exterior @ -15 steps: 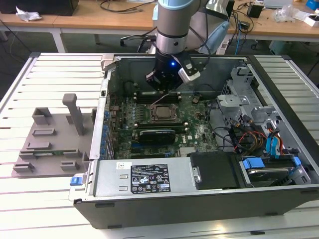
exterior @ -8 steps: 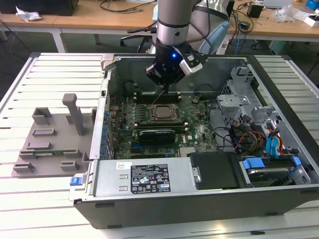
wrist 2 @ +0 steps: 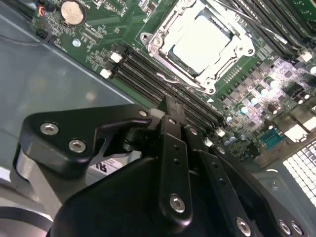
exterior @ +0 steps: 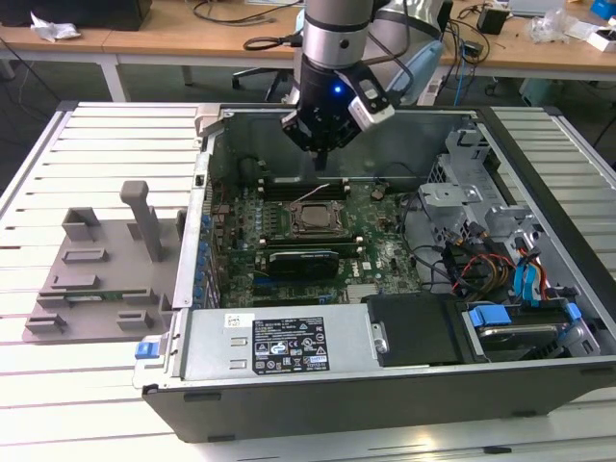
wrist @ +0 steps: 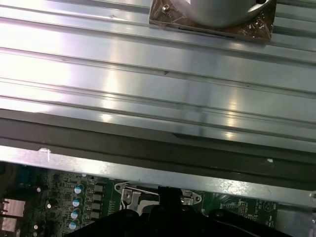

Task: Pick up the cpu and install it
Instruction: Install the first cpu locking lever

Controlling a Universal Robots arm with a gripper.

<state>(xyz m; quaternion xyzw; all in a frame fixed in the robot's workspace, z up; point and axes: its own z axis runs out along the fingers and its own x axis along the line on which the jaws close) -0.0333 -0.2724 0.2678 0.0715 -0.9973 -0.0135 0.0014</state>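
The cpu (exterior: pixel 313 217) lies flat inside the metal socket frame on the green motherboard, in the middle of the open computer case (exterior: pixel 385 385). In the second wrist view its silver top (wrist 2: pixel 200 39) is bright, with the socket frame (wrist 2: pixel 148 38) around it. My gripper (exterior: pixel 321 160) hangs above the board just behind the socket, near the case's far wall. Its two black fingers (wrist 2: pixel 170 111) are pressed together with nothing between them. The first wrist view catches the gripper's tip (wrist: pixel 170 195) over the socket's edge (wrist: pixel 132 195).
A long black card (exterior: pixel 303 262) sits in front of the socket. Memory slots (wrist 2: pixel 163 84) run between socket and gripper. Drive bays with coloured cables (exterior: pixel 510 279) take up the case's right side in the exterior view. A grey fixture (exterior: pixel 96 260) stands on the slatted table (exterior: pixel 115 135).
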